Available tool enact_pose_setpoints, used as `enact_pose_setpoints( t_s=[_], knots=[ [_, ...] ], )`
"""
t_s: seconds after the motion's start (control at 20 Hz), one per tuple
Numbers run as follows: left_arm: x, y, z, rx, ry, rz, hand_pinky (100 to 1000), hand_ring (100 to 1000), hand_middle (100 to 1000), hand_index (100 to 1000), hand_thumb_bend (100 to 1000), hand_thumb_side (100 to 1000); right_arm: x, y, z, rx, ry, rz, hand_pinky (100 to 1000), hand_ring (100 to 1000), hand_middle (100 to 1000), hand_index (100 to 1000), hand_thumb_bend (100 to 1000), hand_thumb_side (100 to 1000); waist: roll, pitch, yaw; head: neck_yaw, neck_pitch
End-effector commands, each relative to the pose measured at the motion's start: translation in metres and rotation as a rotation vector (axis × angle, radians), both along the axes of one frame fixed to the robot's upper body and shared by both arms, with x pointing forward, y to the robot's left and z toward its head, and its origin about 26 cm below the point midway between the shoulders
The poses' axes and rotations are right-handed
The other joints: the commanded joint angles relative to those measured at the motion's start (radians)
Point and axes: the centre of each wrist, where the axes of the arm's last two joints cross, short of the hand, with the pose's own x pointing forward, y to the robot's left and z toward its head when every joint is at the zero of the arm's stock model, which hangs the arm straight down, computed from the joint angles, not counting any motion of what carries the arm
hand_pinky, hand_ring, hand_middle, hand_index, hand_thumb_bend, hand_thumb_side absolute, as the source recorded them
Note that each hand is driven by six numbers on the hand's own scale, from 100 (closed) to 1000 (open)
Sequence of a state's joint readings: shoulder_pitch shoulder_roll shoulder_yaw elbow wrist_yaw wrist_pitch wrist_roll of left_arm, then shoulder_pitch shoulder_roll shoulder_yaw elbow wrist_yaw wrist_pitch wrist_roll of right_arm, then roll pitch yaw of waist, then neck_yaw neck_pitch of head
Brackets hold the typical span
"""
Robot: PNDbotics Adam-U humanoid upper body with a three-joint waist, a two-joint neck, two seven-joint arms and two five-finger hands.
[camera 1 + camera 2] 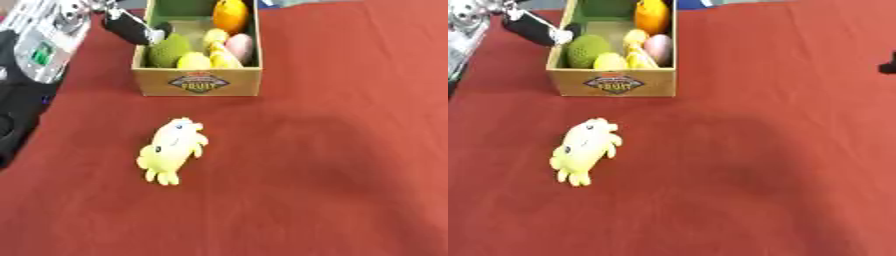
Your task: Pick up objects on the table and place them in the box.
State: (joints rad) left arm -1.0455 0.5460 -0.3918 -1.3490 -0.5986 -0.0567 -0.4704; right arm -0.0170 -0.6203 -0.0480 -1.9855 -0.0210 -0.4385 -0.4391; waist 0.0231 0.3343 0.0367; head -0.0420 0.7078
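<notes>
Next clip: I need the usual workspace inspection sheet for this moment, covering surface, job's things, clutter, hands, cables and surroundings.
Surface: red cloth covers the table, with a faint shadow right of centre.
Job's things: cardboard box at the far side, holding a green ball, an orange item, yellow pieces and a pink egg shape. Yellow plush toy lies on the cloth in front of the box, apart from it.
Clutter: nothing seen.
Hands: left hand over the box's left rim, its fingers hard to read. Right hand: only a dark tip at the right edge.
Cables: nothing seen.
Surroundings: nothing clear beyond the table's far edge.
</notes>
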Motion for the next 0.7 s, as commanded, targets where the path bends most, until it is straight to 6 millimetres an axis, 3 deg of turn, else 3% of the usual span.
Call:
enact_pose_setpoints(
  t_s=[0.05, 0.35, 0.7],
  knots=[
    [-0.017, 0.014, 0.004, 0.042, -0.021, -0.048, 862, 778, 717, 859, 239, 100, -0.002, -0.004, 0.009, -0.018, -0.027, -0.007, 797, 648, 658, 790, 100, 617, -0.004, -0.026, 0.006, -0.012, 0.01],
    [-0.044, 0.03, -0.027, 0.058, 0.096, -0.075, 864, 777, 715, 859, 260, 100, -0.002, -0.005, 0.009, -0.01, -0.027, -0.012, 797, 648, 659, 790, 100, 618, -0.006, -0.029, 0.022, -0.015, 0.019],
    [-0.079, 0.023, -0.041, 0.109, 0.229, -0.096, 882, 797, 744, 884, 294, 100, -0.001, -0.004, 0.01, -0.002, -0.027, -0.005, 797, 649, 659, 790, 100, 617, -0.014, -0.032, 0.021, -0.007, 0.017]
  ],
)
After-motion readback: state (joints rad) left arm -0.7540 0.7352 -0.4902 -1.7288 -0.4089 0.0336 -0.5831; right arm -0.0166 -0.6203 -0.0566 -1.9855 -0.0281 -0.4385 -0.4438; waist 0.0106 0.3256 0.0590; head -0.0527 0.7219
